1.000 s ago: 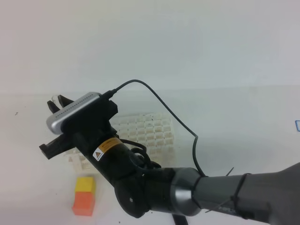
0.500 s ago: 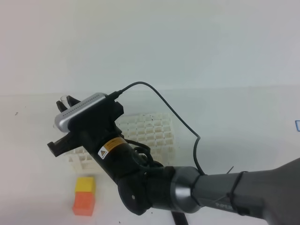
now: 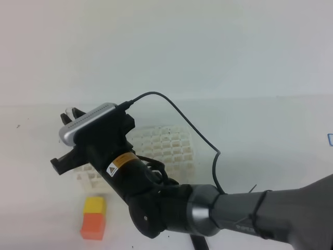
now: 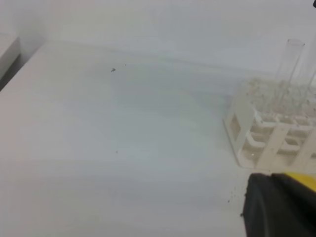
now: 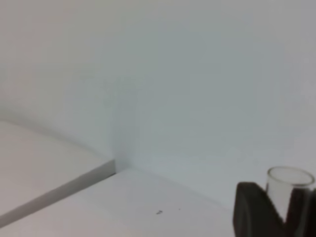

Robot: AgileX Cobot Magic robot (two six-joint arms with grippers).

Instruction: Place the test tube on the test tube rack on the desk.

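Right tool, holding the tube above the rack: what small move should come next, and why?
Probably ease straight down. The right tool grips the test tube upright over the test tube rack near its left end, so lowering should seat it in a hole.

Over the last second the right gripper (image 3: 72, 112), at centre left of the exterior high view, has moved slightly rightward and upward in the frame, from beside the left end of the test tube rack (image 3: 165, 147) to a spot over that left end. Most of this shift came in the first half second; since then it has drifted back a touch to the left. The test tube (image 3: 68, 111) between its fingers has travelled with it, and the arm's elbow at the lower centre has swung along.
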